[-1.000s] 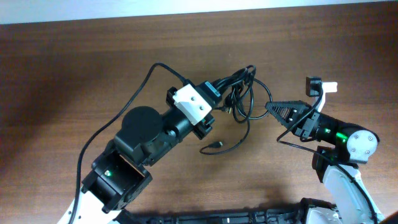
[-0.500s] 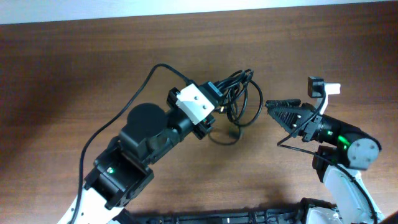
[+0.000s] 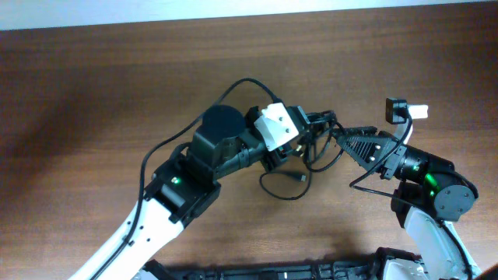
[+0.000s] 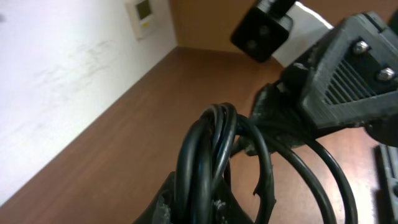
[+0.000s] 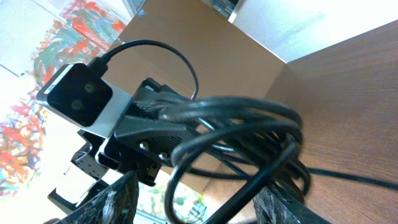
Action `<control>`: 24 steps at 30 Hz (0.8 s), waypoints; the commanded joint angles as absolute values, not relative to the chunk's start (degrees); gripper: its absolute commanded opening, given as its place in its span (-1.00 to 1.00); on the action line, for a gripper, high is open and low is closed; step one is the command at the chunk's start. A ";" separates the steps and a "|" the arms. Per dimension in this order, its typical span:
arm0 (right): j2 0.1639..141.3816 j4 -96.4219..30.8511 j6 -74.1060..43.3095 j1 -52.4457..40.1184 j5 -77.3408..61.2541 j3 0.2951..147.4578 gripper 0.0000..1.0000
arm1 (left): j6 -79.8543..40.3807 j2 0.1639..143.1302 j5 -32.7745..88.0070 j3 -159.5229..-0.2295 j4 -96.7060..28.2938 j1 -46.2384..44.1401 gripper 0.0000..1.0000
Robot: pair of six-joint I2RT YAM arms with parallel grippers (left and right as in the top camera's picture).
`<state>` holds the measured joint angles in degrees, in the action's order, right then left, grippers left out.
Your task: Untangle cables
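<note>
The cables (image 3: 320, 158) are a bunch of thin black loops above the middle of the table. My left gripper (image 3: 315, 124) is shut on the bunch, and in the left wrist view the strands (image 4: 211, 149) rise from between its fingers (image 4: 168, 208). One loose end with a small plug (image 3: 299, 178) hangs in the air below. My right gripper (image 3: 340, 138) is open right against the bunch. In the right wrist view, loops of cable (image 5: 249, 124) pass between its spread fingertips (image 5: 115, 199), with the left gripper's body (image 5: 149, 134) just behind.
The brown wooden table (image 3: 117, 78) runs to a pale far edge (image 3: 233, 12). A thicker black wire (image 3: 175, 136) arches along the left arm. The right wrist's camera (image 3: 401, 109) juts out above the right arm.
The left arm has swung right, carrying the cable bunch up to the right gripper. The right gripper has opened, and loops now lie between its fingers.
</note>
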<state>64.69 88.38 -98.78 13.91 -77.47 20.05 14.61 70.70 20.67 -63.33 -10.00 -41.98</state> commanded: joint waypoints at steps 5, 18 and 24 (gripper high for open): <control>64.60 89.45 -99.11 14.26 -76.31 20.49 0.15 | 17.69 71.59 28.56 -64.12 -8.19 -41.87 -1.00; 64.60 89.45 -98.48 11.60 -75.26 20.49 -0.14 | 17.67 73.80 31.51 -64.12 -5.58 -45.87 -1.00; 64.60 89.43 -98.48 11.57 -75.00 20.49 -0.30 | 17.67 73.93 30.96 -64.12 -4.51 -45.87 -1.00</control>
